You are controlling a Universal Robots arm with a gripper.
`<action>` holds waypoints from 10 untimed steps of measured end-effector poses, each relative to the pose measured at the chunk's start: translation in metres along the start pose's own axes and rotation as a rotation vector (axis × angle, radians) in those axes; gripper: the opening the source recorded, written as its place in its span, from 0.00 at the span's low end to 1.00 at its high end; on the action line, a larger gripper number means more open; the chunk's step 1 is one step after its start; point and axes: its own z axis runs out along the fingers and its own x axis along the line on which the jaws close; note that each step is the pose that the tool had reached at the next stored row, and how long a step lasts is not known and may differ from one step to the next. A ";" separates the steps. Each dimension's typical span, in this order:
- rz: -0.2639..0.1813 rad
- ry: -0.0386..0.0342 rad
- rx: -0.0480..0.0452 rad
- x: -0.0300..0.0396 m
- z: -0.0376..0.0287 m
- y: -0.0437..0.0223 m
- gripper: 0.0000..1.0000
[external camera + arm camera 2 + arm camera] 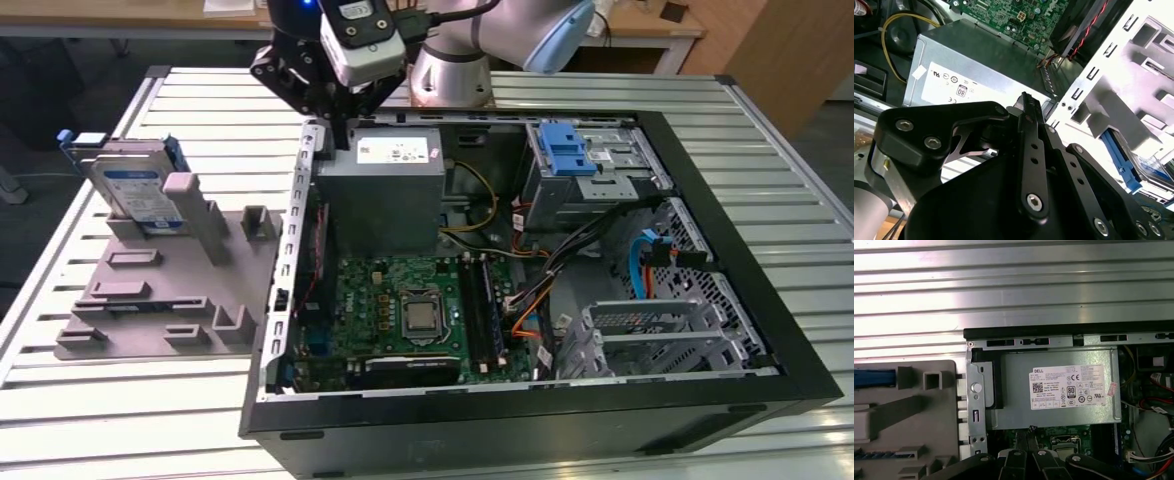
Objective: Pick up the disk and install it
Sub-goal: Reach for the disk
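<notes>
Upper left of the exterior view, disk (138, 190) sits unpicked on stand (150, 300); my gripper (347, 135), top centre, is closed and empty.

Disk (140, 192) upright in grey fixture (147, 290); claw (344, 128) above computer case (534, 420) edge

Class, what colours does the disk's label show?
Blue and white; the disk shows best in the exterior view.

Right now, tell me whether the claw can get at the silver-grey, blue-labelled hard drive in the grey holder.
Probably yes: the claw hangs over the open black computer case, and the silver-grey hard drive stands upright, top bare, nothing between them.
</notes>
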 end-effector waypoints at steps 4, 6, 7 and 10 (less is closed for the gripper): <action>0.000 0.0000 0.0000 0.0015 0.0006 -0.0001 0.11; 0.000 0.0000 0.0000 0.0022 0.0009 -0.0002 0.11; 0.000 0.0000 0.0000 0.0026 0.0010 -0.0002 0.11; 0.000 0.0000 0.0000 0.0036 0.0014 -0.0003 0.11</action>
